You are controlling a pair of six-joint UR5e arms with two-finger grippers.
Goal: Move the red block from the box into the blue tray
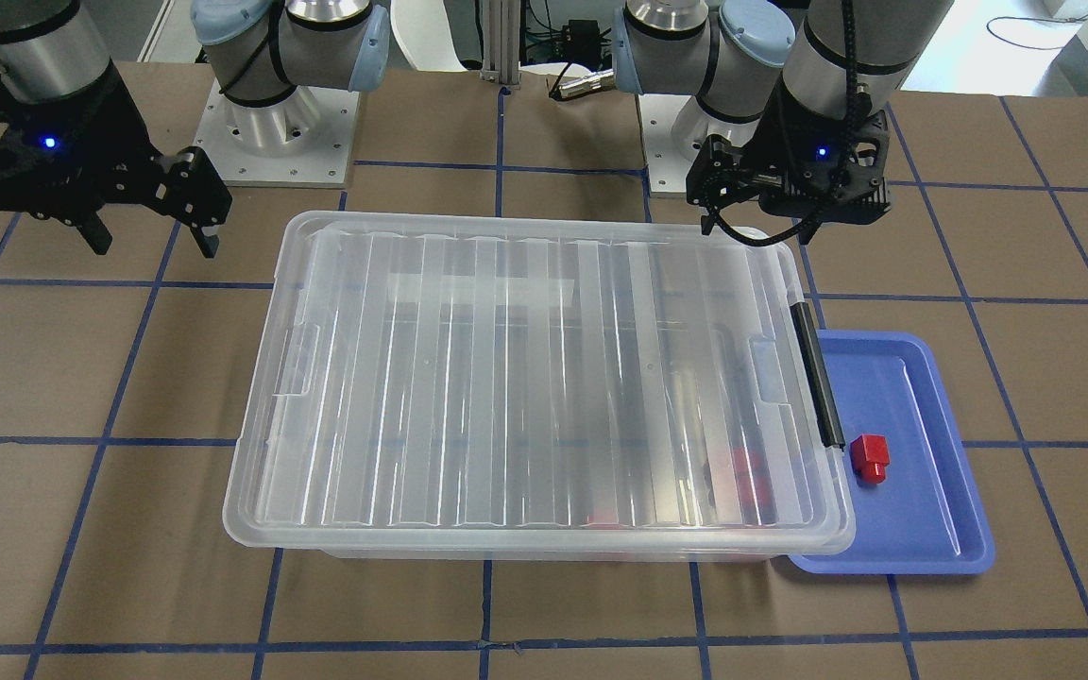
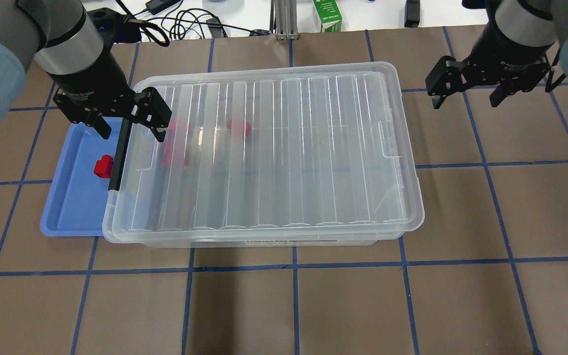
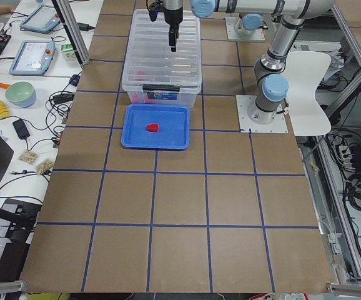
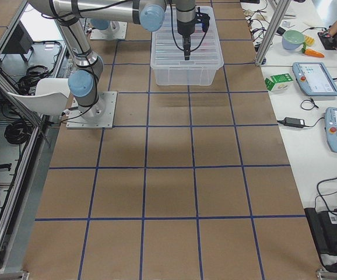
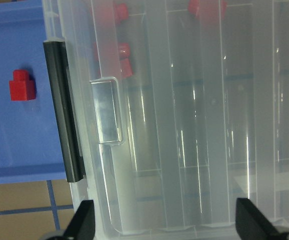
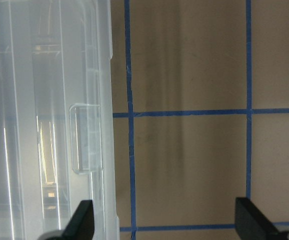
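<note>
On the blue tray (image 1: pixel 917 515) sits a red block (image 1: pixel 870 459); left gripper (image 2: pixel 132 134) and right gripper (image 2: pixel 464 102) hang spread, empty.

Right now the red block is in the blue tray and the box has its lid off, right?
No. The red block does lie in the blue tray, but the box has its lid on; the overhead exterior view shows it covering the whole top.
</note>
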